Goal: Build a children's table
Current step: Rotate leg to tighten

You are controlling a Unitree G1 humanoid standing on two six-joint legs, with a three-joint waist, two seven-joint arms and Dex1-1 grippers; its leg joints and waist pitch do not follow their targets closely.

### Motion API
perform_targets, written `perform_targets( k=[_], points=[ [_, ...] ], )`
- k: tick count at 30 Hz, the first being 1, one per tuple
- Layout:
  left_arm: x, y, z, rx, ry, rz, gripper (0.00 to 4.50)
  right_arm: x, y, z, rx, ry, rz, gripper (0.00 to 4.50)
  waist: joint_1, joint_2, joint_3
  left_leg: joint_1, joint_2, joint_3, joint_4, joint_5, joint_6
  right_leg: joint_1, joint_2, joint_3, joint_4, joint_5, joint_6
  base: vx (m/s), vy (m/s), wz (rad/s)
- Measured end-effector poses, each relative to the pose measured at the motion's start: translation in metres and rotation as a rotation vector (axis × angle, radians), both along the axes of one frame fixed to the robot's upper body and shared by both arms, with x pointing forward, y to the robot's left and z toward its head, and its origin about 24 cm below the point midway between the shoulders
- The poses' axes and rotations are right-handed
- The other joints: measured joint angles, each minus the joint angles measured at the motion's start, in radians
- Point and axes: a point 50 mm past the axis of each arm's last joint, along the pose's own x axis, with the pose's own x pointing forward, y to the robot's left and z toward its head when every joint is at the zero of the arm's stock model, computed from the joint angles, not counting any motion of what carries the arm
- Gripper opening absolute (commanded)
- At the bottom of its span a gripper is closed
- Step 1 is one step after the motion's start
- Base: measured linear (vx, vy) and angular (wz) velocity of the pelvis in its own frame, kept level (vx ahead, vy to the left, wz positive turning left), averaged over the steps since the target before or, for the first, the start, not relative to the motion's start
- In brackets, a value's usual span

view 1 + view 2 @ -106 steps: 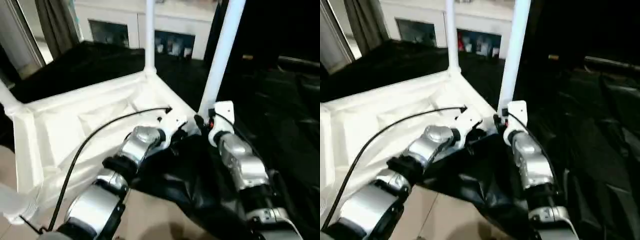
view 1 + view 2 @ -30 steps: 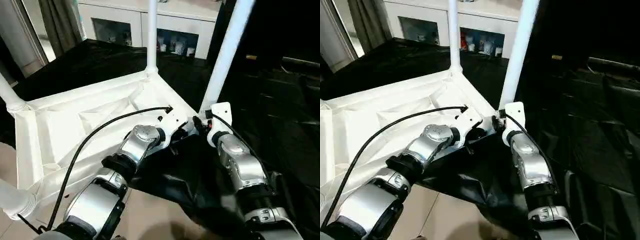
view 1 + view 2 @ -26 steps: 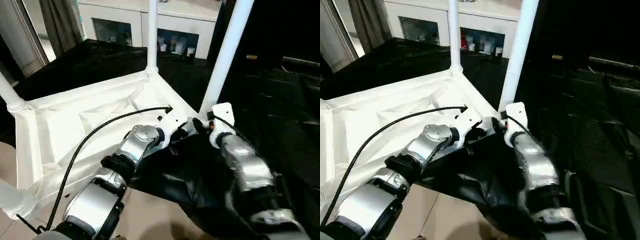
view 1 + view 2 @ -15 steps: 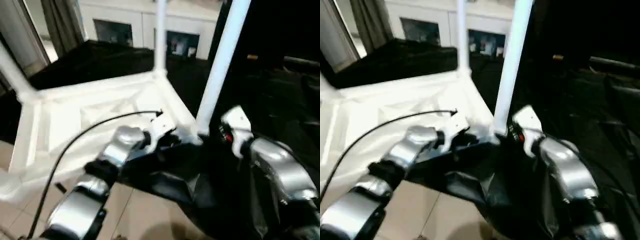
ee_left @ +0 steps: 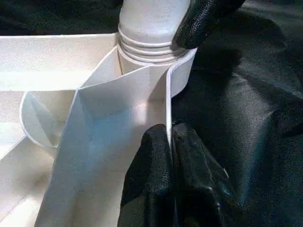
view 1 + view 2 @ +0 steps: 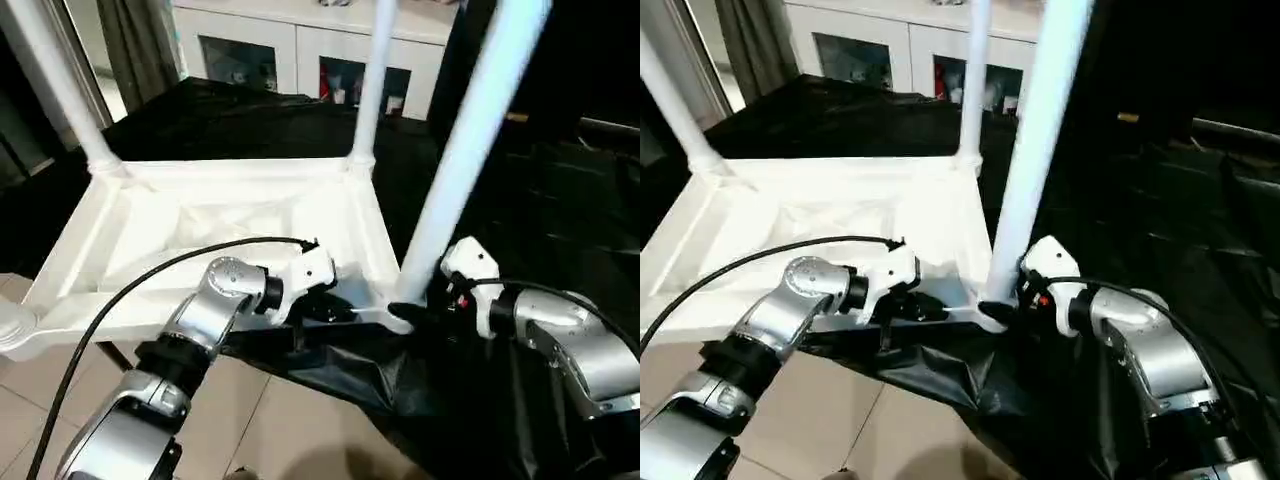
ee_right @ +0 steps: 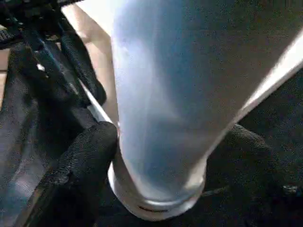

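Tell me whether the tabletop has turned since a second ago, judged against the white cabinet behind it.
Yes. Against the cabinet, the tabletop has swung: its far rim now runs nearly parallel to the cabinet front, where it was skewed a second ago. The camera also shifted.

One tabletop, four legs, my two grippers.
I count one white tabletop [image 6: 230, 215] lying underside up; four white legs: far left leg [image 6: 55, 85], far right leg [image 6: 368, 85], near right leg [image 6: 470, 150], near left leg [image 6: 12, 330] at the picture edge; plus my left gripper [image 6: 335, 312] and right gripper [image 6: 412, 312].
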Motion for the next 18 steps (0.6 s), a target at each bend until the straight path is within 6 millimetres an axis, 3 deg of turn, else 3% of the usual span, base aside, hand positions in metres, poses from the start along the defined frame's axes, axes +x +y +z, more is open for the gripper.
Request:
perform_targets(
  k=[7, 18],
  points=[
    [-0.0007, 0.0008, 0.0002, 0.001, 0.006, 0.001, 0.0, -0.0007, 0.0009, -0.0001, -0.001, 0.005, 0.012, 2.71, 0.001, 0.0, 0.0, 0.0, 0.0, 0.0, 0.0, 0.0, 0.0, 0.0, 0.0, 0.0, 0.0, 0.0, 0.0, 0.0, 0.0, 0.0],
    [-0.0024, 0.0038, -0.0018, 0.008, 0.017, 0.003, 0.0, -0.002, 0.0034, 0.0025, 0.004, 0.004, 0.032, 2.17, -0.003, 0.0, 0.0, 0.0, 0.0, 0.0, 0.0, 0.0, 0.0, 0.0, 0.0, 0.0, 0.0, 0.0, 0.0, 0.0, 0.0, 0.0]
  ],
)
